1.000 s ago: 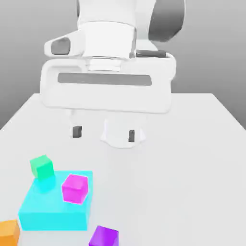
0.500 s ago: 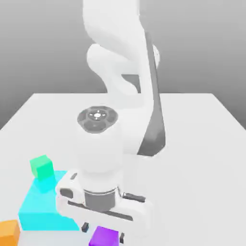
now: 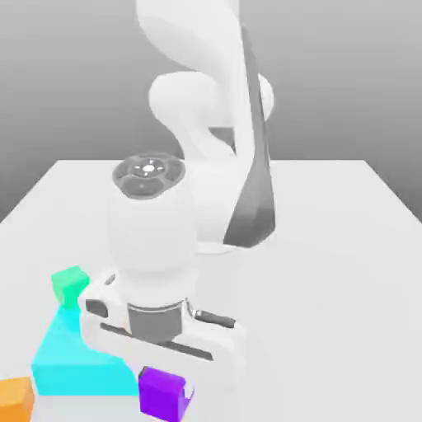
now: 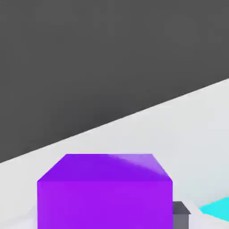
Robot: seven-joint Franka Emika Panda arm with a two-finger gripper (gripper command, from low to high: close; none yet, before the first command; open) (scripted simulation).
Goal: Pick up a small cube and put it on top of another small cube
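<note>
I have the jaws [image 3: 167,384] clamped on the small glossy purple cube [image 3: 165,396], down toward the part of the pale, smooth surface [image 3: 330,330] nearest my exterior camera. From here I can't tell whether the cube's underside touches the surface. The white arm [image 3: 152,239] reaches forward from near the surface's far edge, with the hand [image 3: 161,334] tilted a little and covering part of the flat cyan block [image 3: 82,371].

That block lies beside the purple cube, toward the exterior view's left. I see a small green cube [image 3: 71,286] at the block's far corner on the side of the surface's left edge in that view; I can't say what it rests on. A small orange cube [image 3: 15,400] sits near the block's near corner on that same side. In my hand view, the purple cube looms large beside a dark fingertip [image 4: 180,220], with the surface's straight edge running beyond.
</note>
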